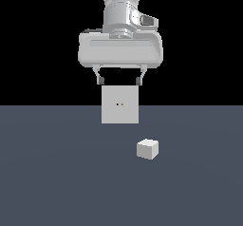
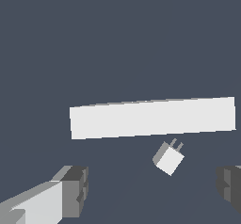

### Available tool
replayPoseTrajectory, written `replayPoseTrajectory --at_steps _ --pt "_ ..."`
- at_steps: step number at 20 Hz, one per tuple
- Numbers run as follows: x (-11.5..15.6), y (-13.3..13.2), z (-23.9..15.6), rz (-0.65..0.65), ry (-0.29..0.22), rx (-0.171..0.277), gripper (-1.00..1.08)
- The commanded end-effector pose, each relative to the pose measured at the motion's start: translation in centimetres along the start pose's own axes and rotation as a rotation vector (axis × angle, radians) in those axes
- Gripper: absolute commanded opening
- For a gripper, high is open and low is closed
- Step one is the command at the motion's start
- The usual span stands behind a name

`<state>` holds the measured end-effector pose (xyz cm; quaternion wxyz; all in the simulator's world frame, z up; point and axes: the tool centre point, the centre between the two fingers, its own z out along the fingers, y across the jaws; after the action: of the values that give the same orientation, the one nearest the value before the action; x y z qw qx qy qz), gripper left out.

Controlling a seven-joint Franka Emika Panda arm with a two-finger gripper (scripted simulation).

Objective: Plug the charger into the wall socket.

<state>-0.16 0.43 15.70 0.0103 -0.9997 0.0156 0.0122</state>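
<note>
While the hand [image 1: 119, 81] gapes empty: one charger [image 1: 147, 148], one wall socket [image 1: 120, 105], two tiny holes.

The exterior view looks level across the grey floor [image 1: 57, 182], facing the wall socket [image 1: 120, 105] head-on from some way off. The wrist view looks steeply down from above, fairly close (the wall socket [image 2: 152, 117] shows only as a strip). The 2 views share the charger [image 1: 147, 149] [image 2: 168, 158] and surrounding floor.
</note>
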Motion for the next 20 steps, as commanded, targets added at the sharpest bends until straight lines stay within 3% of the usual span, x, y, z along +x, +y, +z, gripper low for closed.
replayPoseTrajectory --at_steps 1,11,20 --pt "0.0 0.0 0.0 0.000 0.000 0.000 1.00" --pt "-0.4 0.5 0.6 0.041 0.032 -0.009 1.00" --pt "-1.5 1.7 2.2 0.149 0.116 -0.032 1.00"
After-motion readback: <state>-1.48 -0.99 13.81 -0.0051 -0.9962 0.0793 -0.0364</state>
